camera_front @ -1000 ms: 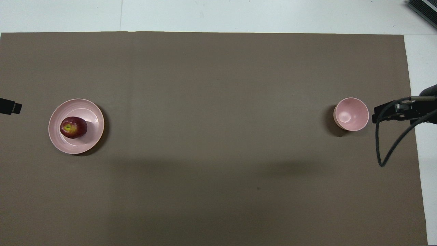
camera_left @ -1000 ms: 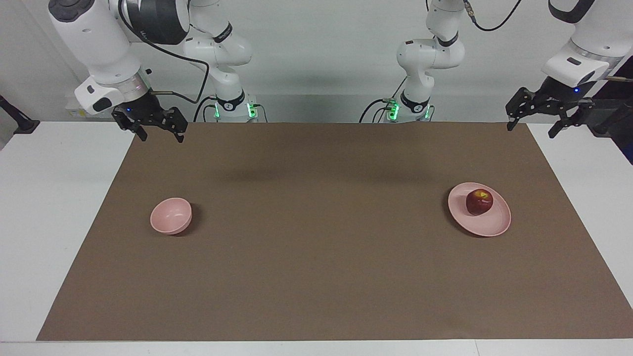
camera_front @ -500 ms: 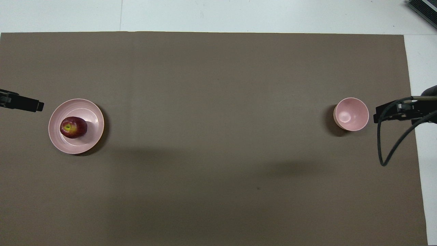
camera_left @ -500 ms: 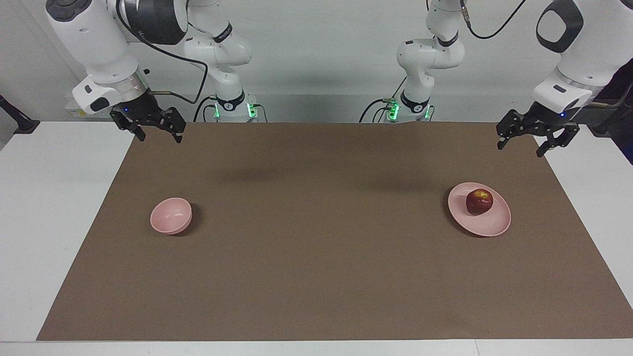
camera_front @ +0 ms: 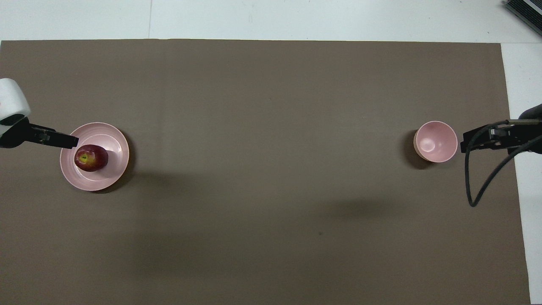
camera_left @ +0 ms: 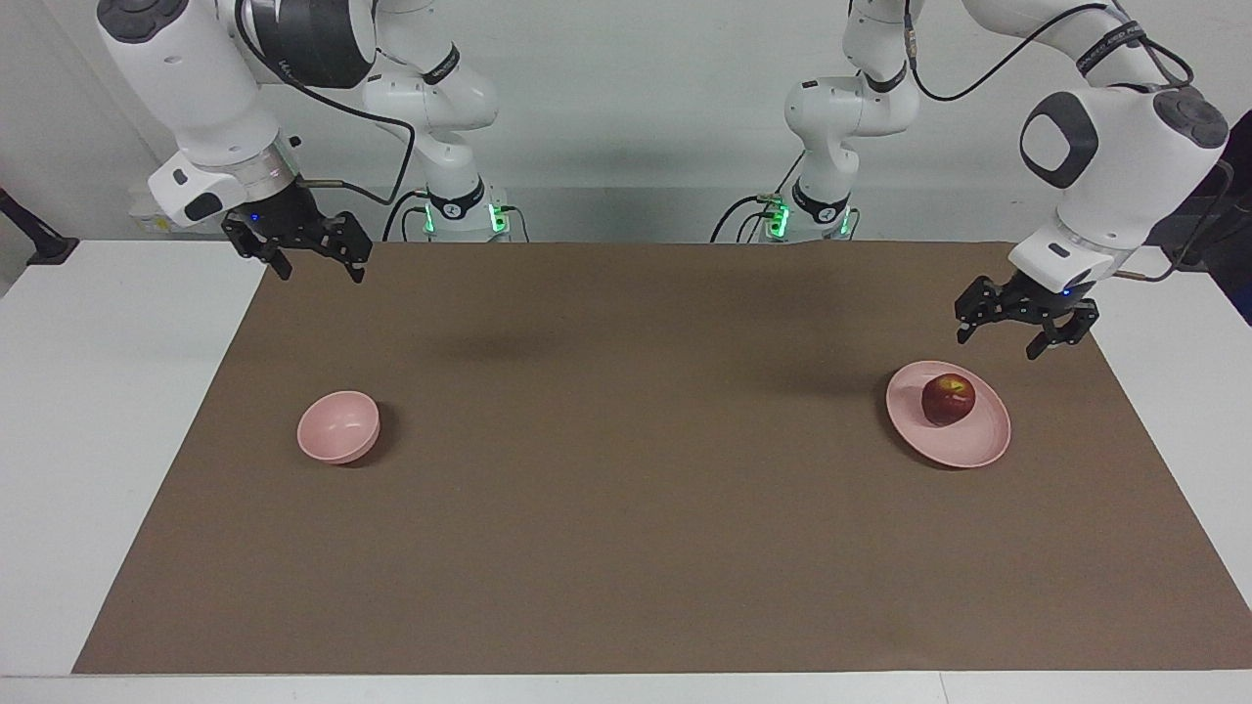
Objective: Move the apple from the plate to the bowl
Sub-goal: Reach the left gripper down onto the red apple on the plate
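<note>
The dark red apple [camera_left: 948, 398] [camera_front: 90, 157] sits on the flat pink plate [camera_left: 970, 446] [camera_front: 115, 143] toward the left arm's end of the table. My left gripper [camera_left: 1000, 344] [camera_front: 60, 140] hangs open in the air over the plate's rim, apart from the apple and with nothing between its fingers. The small, deep pink bowl [camera_left: 338, 426] [camera_front: 435, 141] stands empty toward the right arm's end. My right gripper [camera_left: 321, 274] [camera_front: 471, 145] waits open and raised over the mat's edge at that end.
A brown mat [camera_left: 626, 508] covers most of the white table [camera_left: 98, 440], with bare mat between plate and bowl. A black cable [camera_front: 476, 186] loops down from the right arm. A dark object [camera_front: 525, 10] lies at the table's corner farthest from the robots.
My left gripper has come down and swung in from the table's end until it is over the plate's rim. The right arm, apple, plate and bowl have stayed put.
</note>
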`<state>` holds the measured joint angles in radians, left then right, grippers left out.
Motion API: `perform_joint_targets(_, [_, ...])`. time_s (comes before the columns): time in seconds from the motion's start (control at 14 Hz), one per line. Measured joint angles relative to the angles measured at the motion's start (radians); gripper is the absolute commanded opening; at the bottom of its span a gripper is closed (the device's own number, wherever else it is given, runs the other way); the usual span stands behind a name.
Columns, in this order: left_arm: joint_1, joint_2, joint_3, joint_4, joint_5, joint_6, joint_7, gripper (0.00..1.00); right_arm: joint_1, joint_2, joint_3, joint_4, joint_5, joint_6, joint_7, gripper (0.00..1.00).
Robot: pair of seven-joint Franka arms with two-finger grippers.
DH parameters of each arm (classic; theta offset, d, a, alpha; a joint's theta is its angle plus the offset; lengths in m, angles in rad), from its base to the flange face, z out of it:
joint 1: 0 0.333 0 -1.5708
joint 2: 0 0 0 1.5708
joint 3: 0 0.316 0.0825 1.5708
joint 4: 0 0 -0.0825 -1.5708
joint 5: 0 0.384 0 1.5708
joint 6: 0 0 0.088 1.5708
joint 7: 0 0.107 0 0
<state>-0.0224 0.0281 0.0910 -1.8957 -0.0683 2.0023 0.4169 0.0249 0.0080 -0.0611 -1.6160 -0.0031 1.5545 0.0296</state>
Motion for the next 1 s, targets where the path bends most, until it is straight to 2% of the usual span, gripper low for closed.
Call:
perform_joint_targets(0.64, [0.02, 0.068, 0.002, -0.228, -0.004, 0.337, 0.008, 1.0, 0.0, 0.0, 0.0, 0.0, 0.0, 0.0, 0.0, 1.0])
perform_joint_targets(1.0, [0.036, 0.083, 0.003, -0.277, -0.104, 0.394, 0.007, 1.0, 0.0, 0.0, 0.0, 0.0, 0.0, 0.0, 0.0, 1.0])
